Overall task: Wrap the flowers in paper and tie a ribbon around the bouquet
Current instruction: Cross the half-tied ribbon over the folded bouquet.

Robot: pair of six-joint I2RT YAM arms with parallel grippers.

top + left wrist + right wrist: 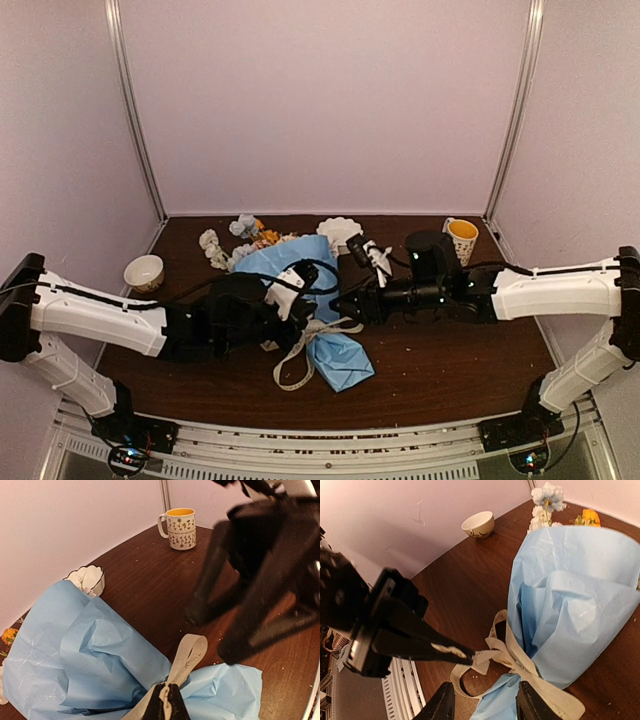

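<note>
I have the bouquet (275, 258) lying near the middle of the tabletop (460, 370), its wide end toward the far left corner and its narrow tail pointing at the near edge. The paper (570, 595) is wrapped into a creased light-blue cone, with a darker fold down the inside. The flowers (547, 497) poke out at the wide end: I can make out white and pale blue blooms and an orange one beside them. The beige ribbon (177, 670) goes round the cone's narrow waist and is knotted there, with loose loops lying on the wood toward the near edge.

My left gripper (166, 702) is closed tight with the ribbon pinched between its tips. From the right wrist view it holds a free end drawn out sideways from the knot. My right gripper (485, 695) hangs just above the knot with its jaws partly apart over ribbon and paper, and I see nothing clamped between them. The two grippers are close together over the waist of the bouquet.

A bowl (144, 271) sits near the left edge. A white scalloped dish (338, 232) is at the far edge just beyond the paper. A flowered mug (462, 238) with a yellow inside stands toward the far right corner.
</note>
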